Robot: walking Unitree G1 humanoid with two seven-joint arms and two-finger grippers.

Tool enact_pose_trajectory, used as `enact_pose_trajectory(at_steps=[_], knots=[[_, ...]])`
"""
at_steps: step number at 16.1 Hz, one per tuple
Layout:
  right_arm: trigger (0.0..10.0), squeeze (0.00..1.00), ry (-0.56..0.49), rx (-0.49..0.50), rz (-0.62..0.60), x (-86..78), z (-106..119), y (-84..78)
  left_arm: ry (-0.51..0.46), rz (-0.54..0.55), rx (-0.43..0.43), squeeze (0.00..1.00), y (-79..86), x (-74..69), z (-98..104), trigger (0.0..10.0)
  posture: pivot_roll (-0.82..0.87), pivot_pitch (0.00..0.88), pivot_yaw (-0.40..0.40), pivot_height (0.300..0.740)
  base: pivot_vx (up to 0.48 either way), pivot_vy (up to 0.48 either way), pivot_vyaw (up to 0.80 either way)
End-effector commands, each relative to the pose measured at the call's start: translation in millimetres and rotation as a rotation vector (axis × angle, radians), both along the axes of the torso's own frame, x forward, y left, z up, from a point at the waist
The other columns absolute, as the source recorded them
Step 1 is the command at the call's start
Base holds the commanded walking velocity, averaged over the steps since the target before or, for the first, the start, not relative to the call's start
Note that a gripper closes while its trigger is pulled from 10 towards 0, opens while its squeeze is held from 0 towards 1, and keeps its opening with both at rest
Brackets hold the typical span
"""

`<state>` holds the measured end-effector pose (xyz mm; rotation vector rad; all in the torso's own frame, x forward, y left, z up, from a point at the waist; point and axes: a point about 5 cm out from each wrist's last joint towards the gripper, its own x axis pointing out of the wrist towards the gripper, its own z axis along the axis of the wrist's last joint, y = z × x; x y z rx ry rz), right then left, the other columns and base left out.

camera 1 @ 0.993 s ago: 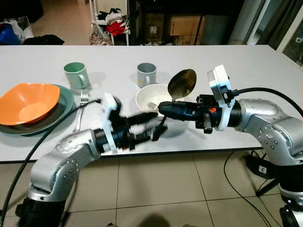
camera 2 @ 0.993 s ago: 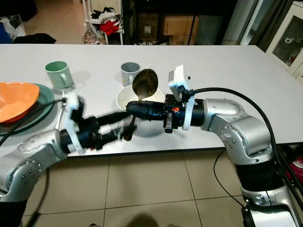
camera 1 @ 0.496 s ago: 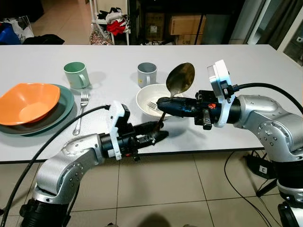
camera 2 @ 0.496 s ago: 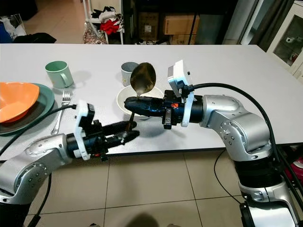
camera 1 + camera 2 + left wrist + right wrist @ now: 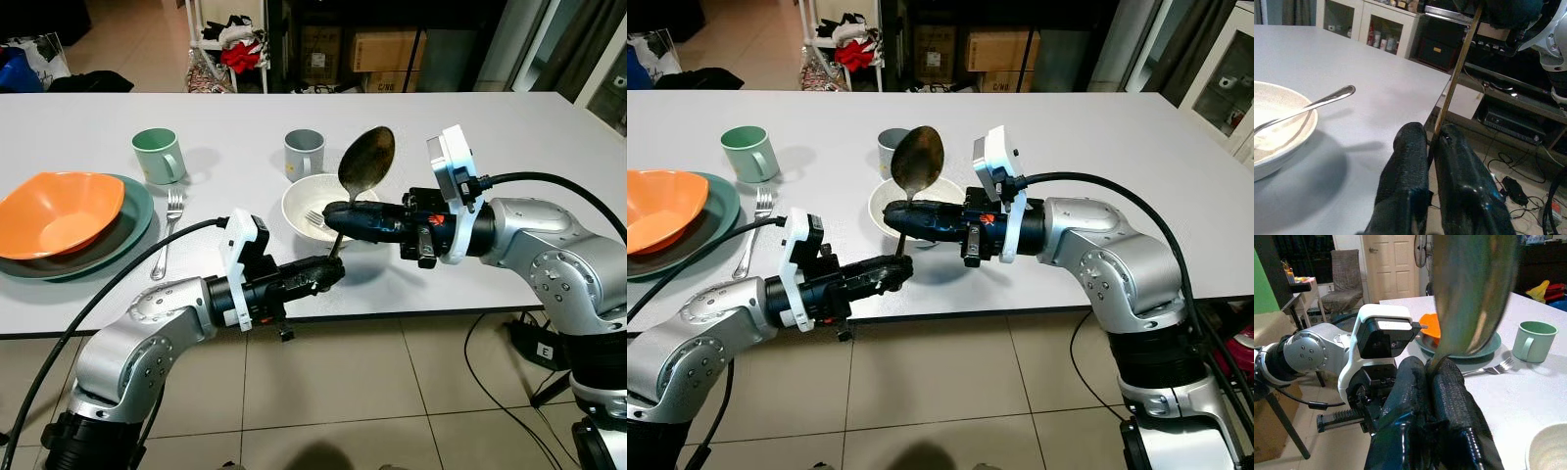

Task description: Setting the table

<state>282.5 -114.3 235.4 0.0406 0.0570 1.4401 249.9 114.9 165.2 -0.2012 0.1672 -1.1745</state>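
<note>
Now both grippers pinch the spoon: handover in progress

Left gripper (image 5: 328, 271) has closed on the lower end of the spoon (image 5: 365, 164) handle; the left wrist view shows its fingers (image 5: 1409, 161) clamped together around the thin shaft. Right gripper (image 5: 338, 217) is closed too, gripping the handle just below the spoon bowl, as the right wrist view shows. The spoon stands nearly upright, tilted slightly, in the air over the near edge of the tabletop (image 5: 509, 137), just in front of the white bowl (image 5: 299, 201), which has a fork (image 5: 1308, 106) resting in it.

Judgement: this looks like a right-to-left transfer of the spoon; the next step probably calls for the right gripper to let go so the left can lay the spoon by a place setting.

Versus the earlier frames: a second ago the left gripper was blurred, slightly higher, with fingers apart near the handle tip. Half a second ago it was steady at the handle end, fingers nearly closed. The spoon has shifted slightly toward the robot's left. Green mug (image 5: 157, 154), grey mug (image 5: 304, 153), orange bowl (image 5: 57, 211) on the green plate (image 5: 139, 208) and the second fork (image 5: 169, 227) are unmoved.
</note>
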Motion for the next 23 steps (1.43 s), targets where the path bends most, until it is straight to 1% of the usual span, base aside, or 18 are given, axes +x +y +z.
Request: enact_pose_trajectory(at_steps=[1,5,7,8,11,14,15,16,17,18,19,20,21,23], knots=[[10.0,0.0,-0.041,0.027,-0.008,2.1,12,-1.2,0.017,0.013,0.014,0.0,-0.1,0.6,-4,0.0,-0.05,0.0,0.014,0.74,0.0,0.0,0.0],[10.0,0.0,-0.039,0.032,-0.005,2.2,12,0.2,-0.009,0.04,0.013,0.0,1.8,3.6,-3,0.0,-0.05,0.0,0.015,0.74,0.0,0.0,0.0],[10.0,0.0,-0.033,0.033,-0.006,2.1,12,0.6,-0.045,0.07,-0.004,0.0,2.9,7.1,2,0.0,-0.05,0.0,0.017,0.74,0.0,0.0,0.0],[10.0,1.0,-0.018,0.036,0.002,1.3,11,1.2,-0.059,0.082,-0.01,0.0,3.0,8.1,4,0.0,-0.05,0.0,0.017,0.74,0.0,0.0,0.0],[10.0,1.0,-0.003,0.041,-0.016,2.3,9,1.4,-0.103,0.124,-0.014,0.0,4.2,11.7,8,0.0,-0.05,0.0,0.02,0.74,0.0,0.0,0.0],[10.0,1.0,-0.006,0.051,-0.099,8.7,6,-2.7,-0.169,0.202,0.045,0.0,10.4,16.4,11,0.0,-0.05,0.0,0.022,0.74,0.0,0.0,0.0],[10.0,1.0,-0.004,0.062,-0.162,11.9,5,-4.4,-0.215,0.262,0.124,0.0,13.6,20.9,11,0.0,-0.05,0.0,0.023,0.74,0.0,0.0,0.0],[10.0,1.0,0.006,0.065,-0.239,15.6,4,-4.3,-0.242,0.316,0.184,0.0,16.2,24.9,10,0.0,-0.05,0.0,0.022,0.74,0.0,0.0,0.0],[10.0,1.0,0.031,0.069,-0.355,19.3,-1,3.1,-0.281,0.382,0.248,0.0,17.5,29.8,9,0.0,-0.05,0.0,0.022,0.74,0.0,0.0,0.0],[10.0,1.0,0.036,0.073,-0.424,20.0,-5,10.1,-0.308,0.426,0.269,0.0,16.6,32.2,9,0.0,-0.05,0.0,0.028,0.74,0.0,0.0,0.0],[10.0,1.0,0.007,0.079,-0.466,19.0,-5,15.8,-0.328,0.479,0.284,0.0,16.3,34.5,10,0.0,-0.05,0.0,0.028,0.74,0.0,0.0,0.0],[10.0,0.0,0.051,0.128,-0.515,16.0,-6,30.5,-0.362,0.53,0.269,0.0,9.5,35.5,12,0.0,-0.05,0.0,0.028,0.74,0.0,0.0,0.0],[10.0,0.0,0.073,0.143,-0.526,14.3,-5,35.8,-0.365,0.547,0.25,0.0,6.8,35.3,13,0.0,-0.05,0.0,0.033,0.74,0.0,0.0,0.0],[10.0,0.0,0.087,0.166,-0.548,13.4,-4,40.1,-0.372,0.571,0.241,0.0,2.8,35.4,12,0.0,-0.05,0.0,0.036,0.74,0.0,0.0,0.0]])
